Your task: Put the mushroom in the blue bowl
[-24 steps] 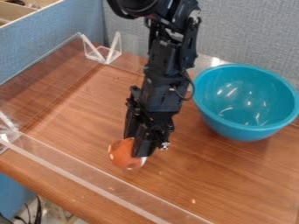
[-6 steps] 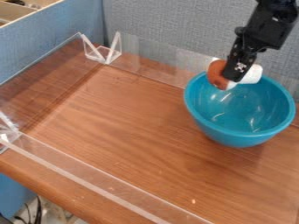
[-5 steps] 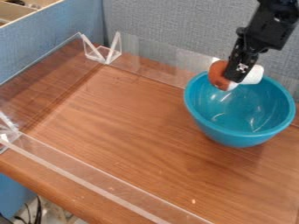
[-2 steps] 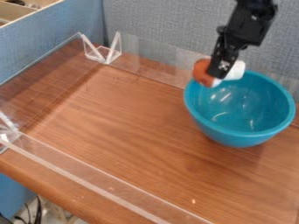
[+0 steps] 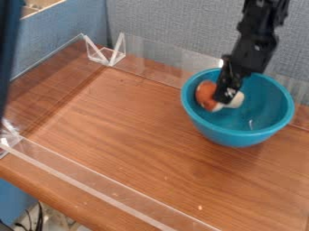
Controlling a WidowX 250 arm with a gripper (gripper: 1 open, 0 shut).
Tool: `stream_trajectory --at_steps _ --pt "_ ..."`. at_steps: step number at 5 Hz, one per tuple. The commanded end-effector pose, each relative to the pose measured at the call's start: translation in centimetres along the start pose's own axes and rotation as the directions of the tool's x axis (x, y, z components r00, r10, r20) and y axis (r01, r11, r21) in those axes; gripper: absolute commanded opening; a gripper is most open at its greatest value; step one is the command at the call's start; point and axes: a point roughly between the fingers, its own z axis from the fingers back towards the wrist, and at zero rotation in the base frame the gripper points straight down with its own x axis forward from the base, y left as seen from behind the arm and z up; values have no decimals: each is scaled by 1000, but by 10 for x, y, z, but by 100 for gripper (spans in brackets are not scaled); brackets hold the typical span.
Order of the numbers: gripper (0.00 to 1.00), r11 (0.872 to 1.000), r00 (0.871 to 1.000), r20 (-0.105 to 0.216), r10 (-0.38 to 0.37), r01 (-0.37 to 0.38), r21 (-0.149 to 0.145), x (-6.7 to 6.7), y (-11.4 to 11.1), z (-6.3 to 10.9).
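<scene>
Wooden tabletop (image 5: pixel 121 135) across most of the frame, with blue padded side (image 5: pixel 51 43) at upper left and gray backdrop (image 5: pixel 169 23) along the top. Near the upper left, a clear-and-white bracket (image 5: pixel 107 51), well apart from the blue bowl (image 5: pixel 241 137) at right. Along the lower left, a clear strip (image 5: pixel 90 187) running diagonally down toward the bottom, with dark cables (image 5: pixel 39 219) in the corner beyond. At the upper left edge, a dark, blurred shape (image 5: pixel 9 54), too indistinct to name, covering part of the blue side. At upper right, black arm (image 5: pixel 258 32) coming down from the top edge, in front of the backdrop and across part of the bowl's far rim. Within the bowl's opening, right of centre in the frame, the mushroom (image 5: pixel 208 97), tilted, with orange cap left of the fingertips and pale stem partly hidden behind them, toward the right. Directly at the mushroom, gripper (image 5: pixel 225 94) partly closed, with hold of it between the fingers; contact with the bowl's inside impossible to tell.
</scene>
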Motion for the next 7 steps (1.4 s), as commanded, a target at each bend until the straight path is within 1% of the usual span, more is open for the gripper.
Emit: stream_trajectory --at_steps 1,2,3,6,7 --pt "0 997 998 46 44 -47 56 14 9 17" --pt "0 998 998 61 -13 9 65 14 5 11" --pt "0 996 995 76 -59 53 77 10 3 6" --pt "0 997 993 118 15 -24 74 23 -32 1" --pt "0 997 991 136 21 -32 75 30 -33 16"
